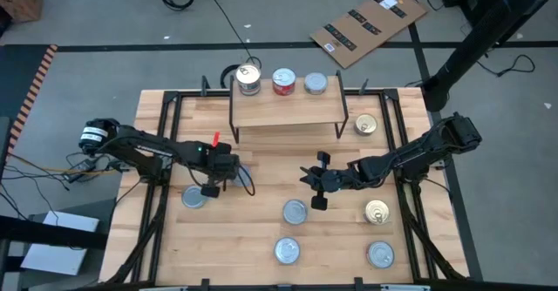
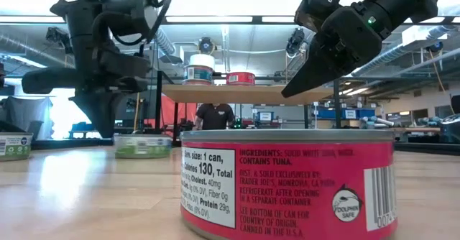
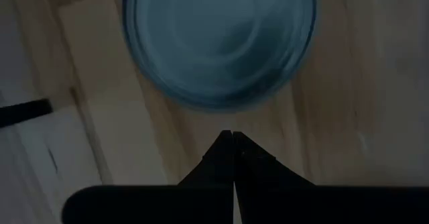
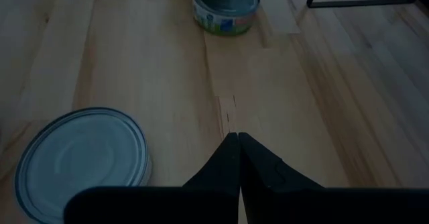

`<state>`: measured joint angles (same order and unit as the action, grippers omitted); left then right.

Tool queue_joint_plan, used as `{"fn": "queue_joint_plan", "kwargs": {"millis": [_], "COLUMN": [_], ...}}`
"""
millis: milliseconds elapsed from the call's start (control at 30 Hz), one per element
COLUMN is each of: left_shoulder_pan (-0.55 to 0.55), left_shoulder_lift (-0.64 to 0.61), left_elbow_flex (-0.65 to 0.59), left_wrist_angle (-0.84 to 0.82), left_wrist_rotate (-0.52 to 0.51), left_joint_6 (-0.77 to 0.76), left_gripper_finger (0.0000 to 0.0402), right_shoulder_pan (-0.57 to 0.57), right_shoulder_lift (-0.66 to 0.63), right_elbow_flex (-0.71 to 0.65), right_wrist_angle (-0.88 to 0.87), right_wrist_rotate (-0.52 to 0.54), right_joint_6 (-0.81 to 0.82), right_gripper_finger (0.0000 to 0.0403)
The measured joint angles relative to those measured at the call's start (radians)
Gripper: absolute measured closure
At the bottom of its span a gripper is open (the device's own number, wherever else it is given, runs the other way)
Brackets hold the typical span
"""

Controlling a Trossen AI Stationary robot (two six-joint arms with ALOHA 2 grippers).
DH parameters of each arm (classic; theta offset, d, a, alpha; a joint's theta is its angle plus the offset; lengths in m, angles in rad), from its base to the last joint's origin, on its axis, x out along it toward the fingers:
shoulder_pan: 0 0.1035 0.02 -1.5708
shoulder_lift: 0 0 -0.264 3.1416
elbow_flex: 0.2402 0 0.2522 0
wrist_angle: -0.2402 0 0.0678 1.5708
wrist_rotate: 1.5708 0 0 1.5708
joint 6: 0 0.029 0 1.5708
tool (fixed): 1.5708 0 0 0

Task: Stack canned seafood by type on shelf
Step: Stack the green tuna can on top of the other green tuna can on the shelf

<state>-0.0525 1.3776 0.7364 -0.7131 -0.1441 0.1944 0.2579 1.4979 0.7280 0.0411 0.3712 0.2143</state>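
Tins [image 1: 295, 211]: three spots on shelf [image 1: 285, 111], rest loose before it. Left end effector [image 1: 210, 191] and right end effector [image 1: 317, 186] closed, empty. Step: reach; next, open over a tin.

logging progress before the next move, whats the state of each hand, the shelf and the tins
left hand: shut, empty, above a silver tin
right hand: shut, empty, over bare table
shelf: upright, holds three tin spots, one a stack
table tins: loose, upright, unstacked
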Motion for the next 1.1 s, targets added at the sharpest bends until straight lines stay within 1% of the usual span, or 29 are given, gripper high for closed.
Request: {"fn": "queue_joint_plan", "kwargs": {"millis": [167, 433, 633, 900, 1100], "left_shoulder_pan": [-0.001, 0.000, -0.005, -0.009, -0.009], "left_shoulder_lift": [-0.001, 0.006, 0.045, 0.054, 0.119], "left_elbow_flex": [0.000, 0.000, 0.000, 0.000, 0.003], "left_wrist_angle": [0.063, 0.238, 0.251, 0.277, 0.430], "left_wrist_rotate": [0.000, -0.001, -0.001, 0.003, 0.003], "left_joint_6": [0.000, -0.008, -0.019, -0.026, -0.068], "left_gripper_finger": [0.0401, 0.0401, 0.0401, 0.0401, 0.0401], "right_shoulder_pan": [0.005, 0.006, 0.025, 0.031, 0.031], "right_shoulder_lift": [0.000, 0.000, 0.000, 0.000, 0.000], "right_elbow_flex": [0.000, 0.001, 0.036, 0.059, 0.060], "right_wrist_angle": [-0.009, -0.013, -0.024, -0.053, -0.052], "right_wrist_rotate": [-0.001, -0.003, -0.004, -0.005, -0.007], "right_joint_6": [0.001, 0.010, -0.002, -0.023, -0.007], "right_gripper_finger": [0.0393, 0.0393, 0.0393, 0.0393, 0.0393]}}
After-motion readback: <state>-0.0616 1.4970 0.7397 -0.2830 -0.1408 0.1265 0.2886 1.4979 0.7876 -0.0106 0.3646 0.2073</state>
